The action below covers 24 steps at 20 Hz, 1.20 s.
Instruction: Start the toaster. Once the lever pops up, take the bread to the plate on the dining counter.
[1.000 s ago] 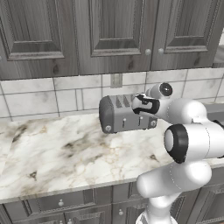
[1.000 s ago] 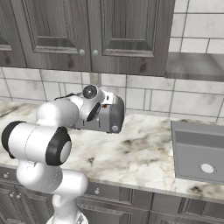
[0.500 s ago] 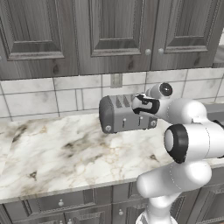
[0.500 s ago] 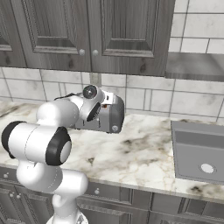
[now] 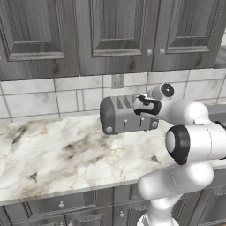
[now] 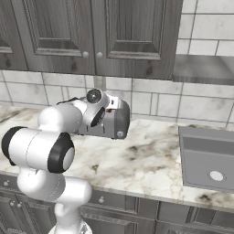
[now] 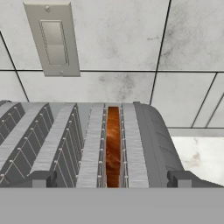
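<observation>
The grey toaster [image 5: 122, 117] stands on the marble worktop against the tiled wall, also seen from the other side as the toaster [image 6: 114, 124]. My gripper [image 5: 144, 106] hovers just above its top at the right end. In the hand view the gripper [image 7: 111, 180] is open, one fingertip at either side of a slot in the toaster [image 7: 57, 144]. A brown slice of bread [image 7: 113, 144] sits down in the slot between them, untouched. The plate and the dining counter are out of view.
The marble worktop [image 5: 53, 154] stretches left of the toaster. A grey sink [image 6: 208, 157] lies to the right. Dark upper cabinets [image 5: 110, 31] hang close overhead. A wall switch plate [image 7: 53, 39] is on the tiles behind the toaster.
</observation>
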Tool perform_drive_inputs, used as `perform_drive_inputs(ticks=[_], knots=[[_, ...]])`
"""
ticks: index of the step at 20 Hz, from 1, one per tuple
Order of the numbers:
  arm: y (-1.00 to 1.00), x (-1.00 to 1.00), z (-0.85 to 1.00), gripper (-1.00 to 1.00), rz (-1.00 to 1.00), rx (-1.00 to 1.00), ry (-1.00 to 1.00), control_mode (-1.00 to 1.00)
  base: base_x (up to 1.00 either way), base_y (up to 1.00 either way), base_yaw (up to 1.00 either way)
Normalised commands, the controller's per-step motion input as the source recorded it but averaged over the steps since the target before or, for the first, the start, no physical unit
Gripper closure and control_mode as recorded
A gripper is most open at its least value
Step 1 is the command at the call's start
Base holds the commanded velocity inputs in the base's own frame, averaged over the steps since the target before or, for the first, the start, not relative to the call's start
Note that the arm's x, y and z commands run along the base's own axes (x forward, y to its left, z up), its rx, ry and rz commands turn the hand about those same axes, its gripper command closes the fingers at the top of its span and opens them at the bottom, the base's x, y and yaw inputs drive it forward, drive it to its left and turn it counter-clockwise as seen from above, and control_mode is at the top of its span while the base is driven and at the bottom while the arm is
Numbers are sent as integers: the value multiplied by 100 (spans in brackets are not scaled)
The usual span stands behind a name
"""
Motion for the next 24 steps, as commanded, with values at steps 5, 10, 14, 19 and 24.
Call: perform_drive_inputs(ticks=[5, 10, 14, 19, 24], knots=[[0, 0, 0, -100, 0, 0, 0, -100, 0, 0, 0], [0, 6, 0, -100, 0, 0, 0, -100, 0, 0, 0], [0, 19, 0, -100, 0, 0, 0, -100, 0, 0, 0], [0, 21, 0, -100, 0, 0, 0, -100, 0, 0, 0], [0, 11, -3, -100, 0, 1, 1, -100, 0, 0, 0]])
